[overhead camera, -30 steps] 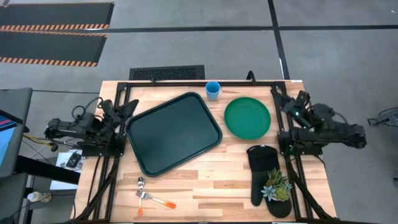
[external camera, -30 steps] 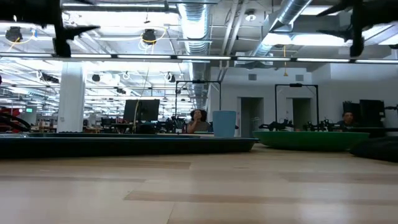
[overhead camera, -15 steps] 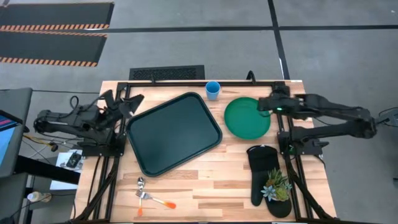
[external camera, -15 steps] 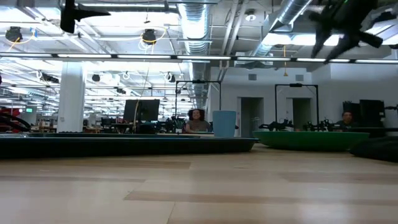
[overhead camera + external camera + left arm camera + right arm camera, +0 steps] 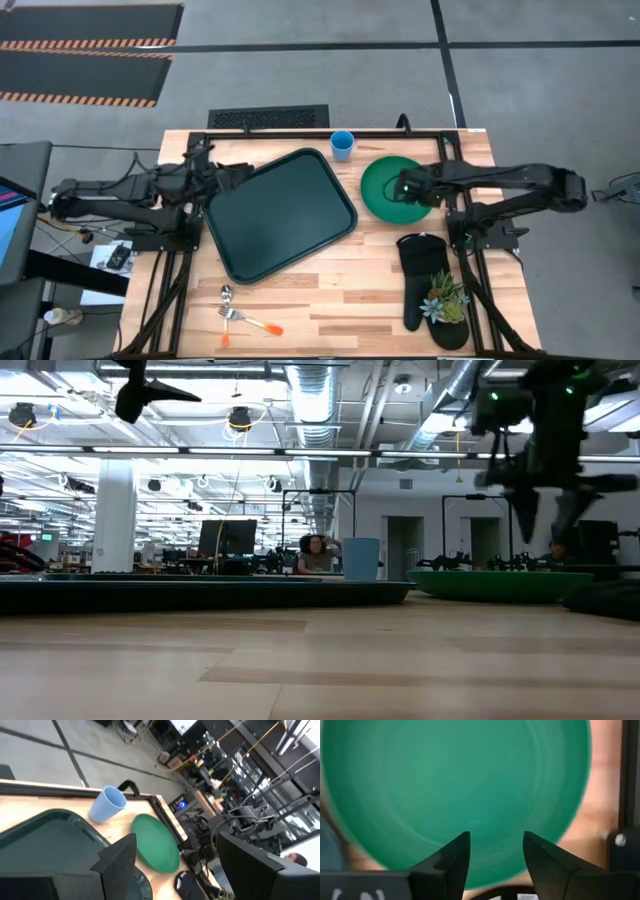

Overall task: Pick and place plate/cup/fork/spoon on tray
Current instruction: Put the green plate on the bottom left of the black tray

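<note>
Right gripper point(image 5: 403, 187) newly over plate point(image 5: 385, 202), parted, empty; wooden table point(image 5: 340, 300), open-plan office.

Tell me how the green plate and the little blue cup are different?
The plate is bright green, wide and flat; the cup is light blue, much smaller and stands tall. The right end effector hovers open above the plate; nothing is over the cup. Both are round and sit on the table, outside the tray.

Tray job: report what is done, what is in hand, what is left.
Done: nothing; the tray holds no item. In hand: the right gripper hangs open over the plate, gripping nothing; the left gripper is open at the tray's edge. Left: plate, cup, fork, spoon.
</note>
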Controlling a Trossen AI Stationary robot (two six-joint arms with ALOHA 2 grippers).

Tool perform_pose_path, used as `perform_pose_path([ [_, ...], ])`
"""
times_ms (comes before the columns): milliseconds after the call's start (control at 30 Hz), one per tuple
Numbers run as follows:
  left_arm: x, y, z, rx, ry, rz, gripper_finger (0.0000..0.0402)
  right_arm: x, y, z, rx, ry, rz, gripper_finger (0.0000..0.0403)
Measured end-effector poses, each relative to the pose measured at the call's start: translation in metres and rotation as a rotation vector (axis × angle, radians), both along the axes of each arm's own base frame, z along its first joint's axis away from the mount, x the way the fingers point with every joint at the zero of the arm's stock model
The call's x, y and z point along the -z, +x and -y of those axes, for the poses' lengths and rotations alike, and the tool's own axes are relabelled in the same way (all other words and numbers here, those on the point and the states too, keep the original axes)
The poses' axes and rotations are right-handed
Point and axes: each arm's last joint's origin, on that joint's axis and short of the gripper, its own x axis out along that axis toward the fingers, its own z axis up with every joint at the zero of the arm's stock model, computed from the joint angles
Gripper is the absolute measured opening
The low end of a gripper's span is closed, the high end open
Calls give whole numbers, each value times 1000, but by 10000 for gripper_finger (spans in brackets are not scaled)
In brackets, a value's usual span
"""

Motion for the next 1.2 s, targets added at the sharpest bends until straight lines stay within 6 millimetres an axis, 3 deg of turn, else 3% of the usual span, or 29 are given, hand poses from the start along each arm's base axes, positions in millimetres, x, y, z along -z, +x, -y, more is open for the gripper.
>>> perform_pose_path([
  [267,6,10,-12,-15,-25,-41,260,27,-23,-14,159,28,-34,201],
  [667,12,20,-27,9,-62,-71,260,54,-21,-8,280,25,-48,196],
  [1000,12,21,-28,17,-59,-73,260,33,-11,-11,234,-9,-21,192],
  [1200,12,21,-28,17,-58,-74,260,31,-13,-11,251,-20,-56,187],
])
